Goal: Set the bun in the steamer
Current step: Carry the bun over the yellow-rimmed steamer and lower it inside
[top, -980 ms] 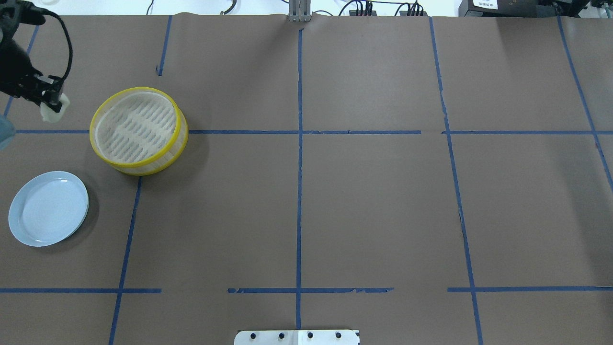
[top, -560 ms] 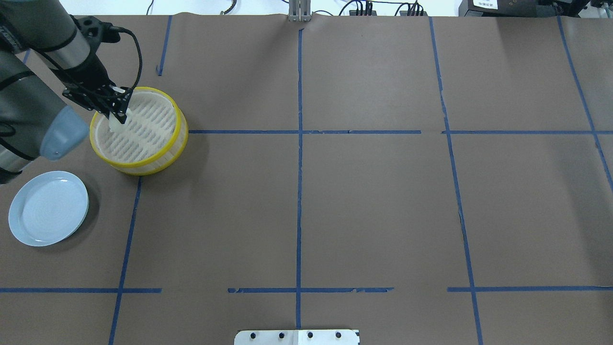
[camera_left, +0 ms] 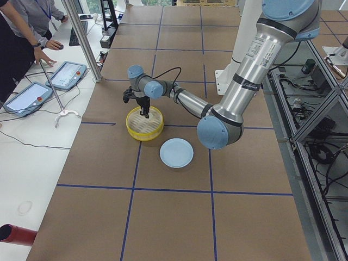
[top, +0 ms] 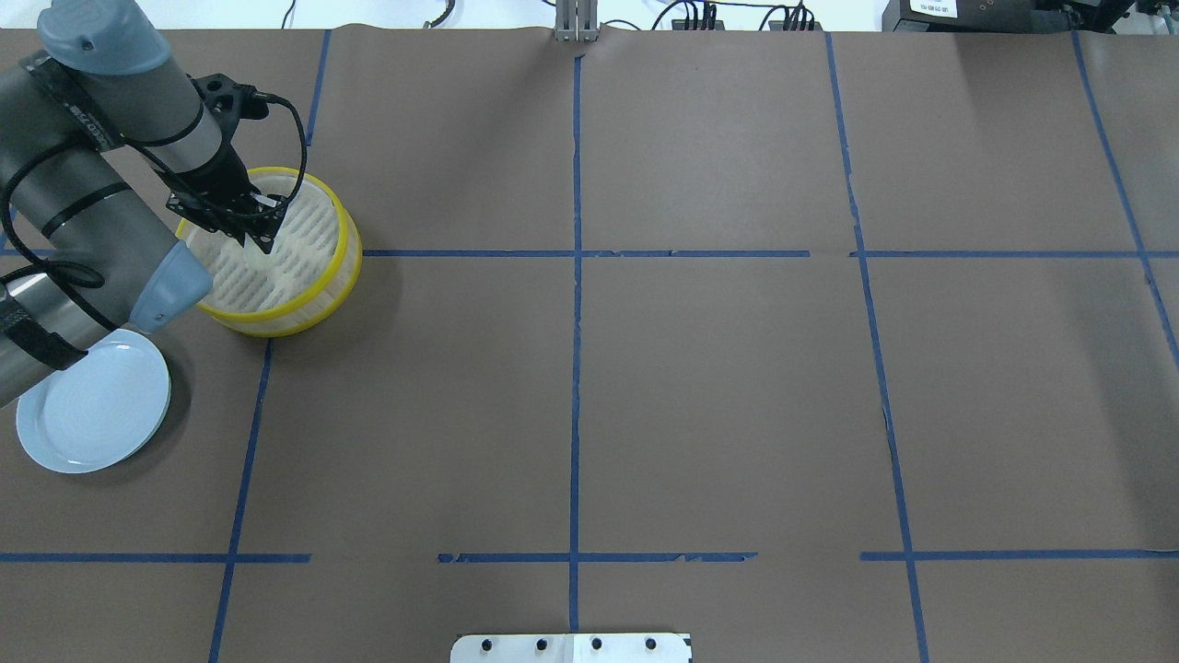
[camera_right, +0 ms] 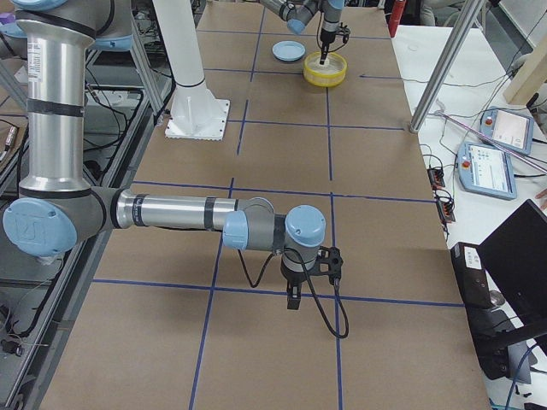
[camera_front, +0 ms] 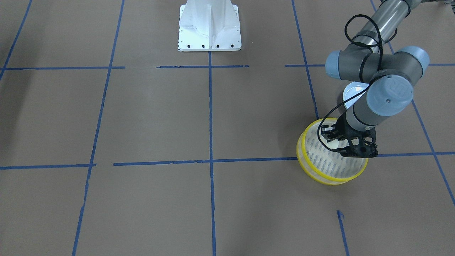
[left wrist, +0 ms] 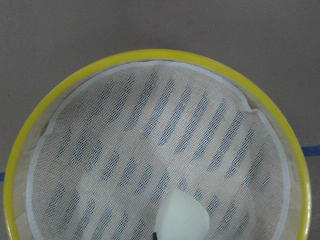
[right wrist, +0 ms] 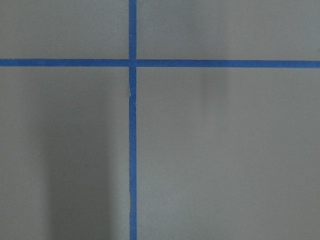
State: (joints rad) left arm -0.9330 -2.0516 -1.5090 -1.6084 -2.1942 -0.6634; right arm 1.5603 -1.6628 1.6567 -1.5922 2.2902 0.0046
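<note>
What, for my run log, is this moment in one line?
left gripper: shut on bun, over steamer | right gripper: far off, over table, state unclear

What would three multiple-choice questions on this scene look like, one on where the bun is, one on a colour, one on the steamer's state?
1. Where is the bun? A on the plate; B inside the steamer, over its floor; C on bare table.
2. Steamer rim colour? A red; B yellow; C green.
3. The steamer is: A lidded; B tipped over; C upright, uncovered.
Answers: 1 B, wrist view shows it over the slats; 2 B, its ring is bright yellow; 3 C, its floor shows from above.
</note>
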